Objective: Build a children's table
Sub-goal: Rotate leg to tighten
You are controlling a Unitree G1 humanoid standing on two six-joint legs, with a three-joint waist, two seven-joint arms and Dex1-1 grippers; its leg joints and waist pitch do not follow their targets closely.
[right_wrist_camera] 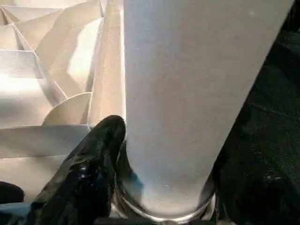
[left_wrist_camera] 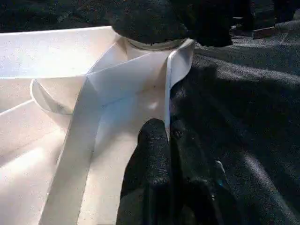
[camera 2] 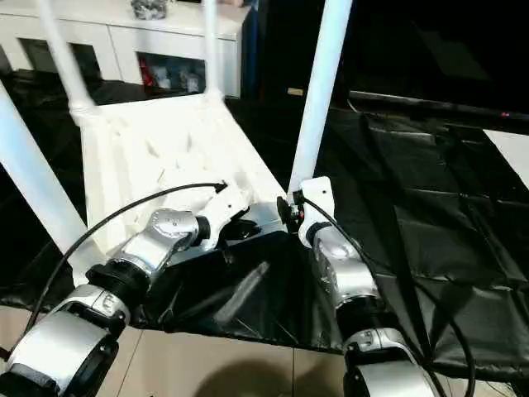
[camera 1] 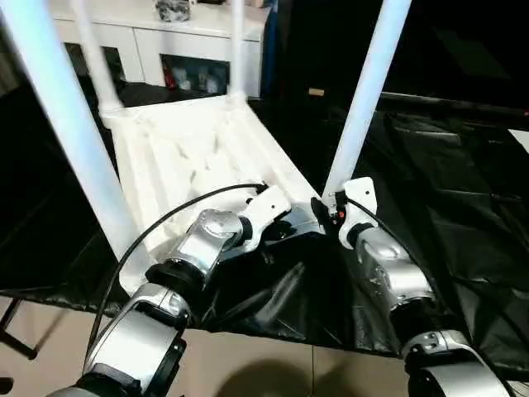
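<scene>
The children's table lies upside down on a black sheet, its ribbed white top (camera 1: 190, 157) facing up. Several white legs stand in the corner sockets. My right gripper (camera 1: 331, 211) is shut around the base of the near right leg (camera 1: 364, 107), just above its socket. In the right wrist view the leg (right_wrist_camera: 178, 93) stands against one black finger (right_wrist_camera: 93, 159). My left gripper (camera 1: 285, 222) is shut on the top's thin rim wall (left_wrist_camera: 167, 93) close to that same corner, with a finger (left_wrist_camera: 150, 159) on the ribbed side.
The near left leg (camera 1: 66, 124) rises close beside my left arm. Black sheet (camera 1: 446, 165) covers the surface to the right, its front edge meeting tiled floor (camera 1: 248, 364). A white cabinet (camera 1: 157, 41) stands behind the table.
</scene>
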